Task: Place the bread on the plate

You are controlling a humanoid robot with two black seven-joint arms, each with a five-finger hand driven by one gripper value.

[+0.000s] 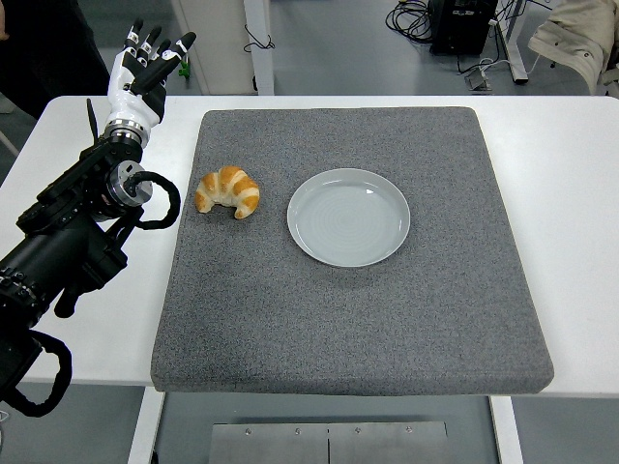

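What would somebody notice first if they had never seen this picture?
Probably the golden-brown curved croissant, lying on the left part of the grey felt mat. Right beside it, not touching, sits the round pale grey plate, with nothing on it. At the far left, the robot's white and black left hand is raised with its fingers spread, holding nothing.

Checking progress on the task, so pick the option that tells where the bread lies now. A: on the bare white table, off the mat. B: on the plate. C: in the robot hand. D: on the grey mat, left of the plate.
D: the bread lies on the grey mat, left of the plate and apart from it, while the left robot hand is raised, holding nothing.
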